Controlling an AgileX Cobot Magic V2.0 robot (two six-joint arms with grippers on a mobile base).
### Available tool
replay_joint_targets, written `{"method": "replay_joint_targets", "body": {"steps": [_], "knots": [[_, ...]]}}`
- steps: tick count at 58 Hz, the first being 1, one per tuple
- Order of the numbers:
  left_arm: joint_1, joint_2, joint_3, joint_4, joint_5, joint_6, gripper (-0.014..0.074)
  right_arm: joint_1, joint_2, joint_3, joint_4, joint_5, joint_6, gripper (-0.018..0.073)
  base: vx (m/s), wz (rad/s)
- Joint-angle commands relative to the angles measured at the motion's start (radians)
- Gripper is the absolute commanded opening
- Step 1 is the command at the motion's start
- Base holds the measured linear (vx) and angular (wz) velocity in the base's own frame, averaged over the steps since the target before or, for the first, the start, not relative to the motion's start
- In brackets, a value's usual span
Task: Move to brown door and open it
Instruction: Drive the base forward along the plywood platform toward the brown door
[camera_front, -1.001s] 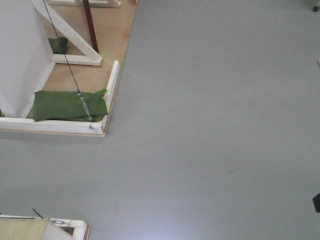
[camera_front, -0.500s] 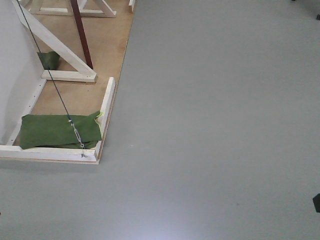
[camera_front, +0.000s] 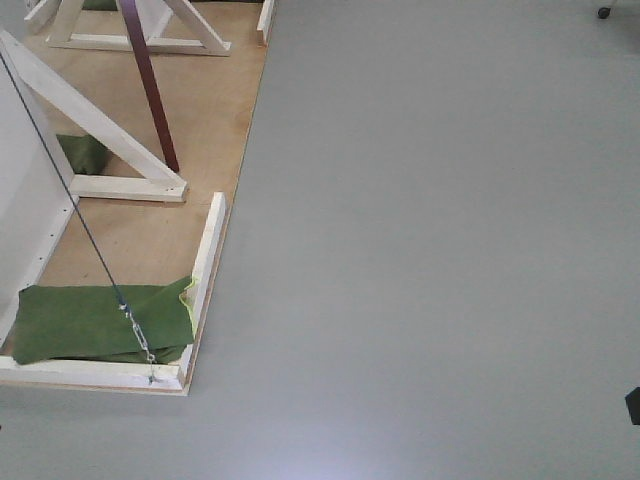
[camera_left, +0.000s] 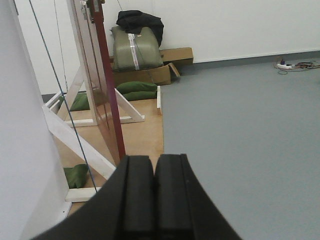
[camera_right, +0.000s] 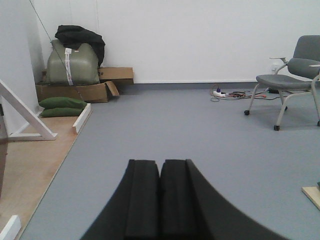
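The brown door (camera_front: 148, 82) shows edge-on as a thin reddish-brown strip standing on the plywood platform (camera_front: 205, 110) at the upper left of the front view. In the left wrist view the door (camera_left: 107, 85) rises ahead and slightly left, its glossy face turned leftward; a handle is visible at the picture's upper edge. My left gripper (camera_left: 154, 159) is shut with nothing in it, well short of the door's edge. My right gripper (camera_right: 160, 162) is also shut and empty, over bare grey floor.
White frame beams (camera_front: 100, 125) brace the door. A green sandbag (camera_front: 100, 322) and a steel cable with a turnbuckle (camera_front: 135, 330) sit at the platform's near corner. A white panel (camera_front: 25, 190) stands at left. A chair (camera_right: 295, 70), power strip (camera_right: 220, 93) and boxes (camera_right: 75, 90) line the far wall.
In the front view the platform, sandbag and door strip have slid down and leftward, so the base has rolled forward along the platform. Both grippers stay shut.
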Motion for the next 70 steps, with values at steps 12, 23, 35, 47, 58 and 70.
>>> {"method": "replay_joint_targets", "body": {"steps": [12, 23, 35, 47, 58, 70], "knots": [[0.002, -0.014, -0.026, -0.005, -0.083, -0.009, -0.0003, -0.005, -0.013, 0.005, -0.007, -0.077, -0.005, 0.0, 0.41, -0.03], [0.002, -0.014, -0.026, -0.005, -0.083, -0.009, -0.0003, -0.005, -0.013, 0.005, -0.007, -0.077, -0.005, 0.0, 0.39, -0.08], [0.002, -0.014, -0.026, -0.005, -0.083, -0.009, -0.0003, -0.005, -0.013, 0.005, -0.007, -0.077, -0.005, 0.0, 0.37, -0.1], [0.002, -0.014, -0.026, -0.005, -0.083, -0.009, -0.0003, -0.005, -0.013, 0.005, -0.007, -0.077, -0.005, 0.0, 0.35, -0.08], [0.002, -0.014, -0.026, -0.005, -0.083, -0.009, -0.0003, -0.005, -0.013, 0.005, -0.007, -0.077, -0.005, 0.0, 0.35, -0.01], [0.002, -0.014, -0.026, -0.005, -0.083, -0.009, -0.0003, -0.005, -0.013, 0.005, -0.007, -0.077, -0.005, 0.0, 0.36, 0.01]]}}
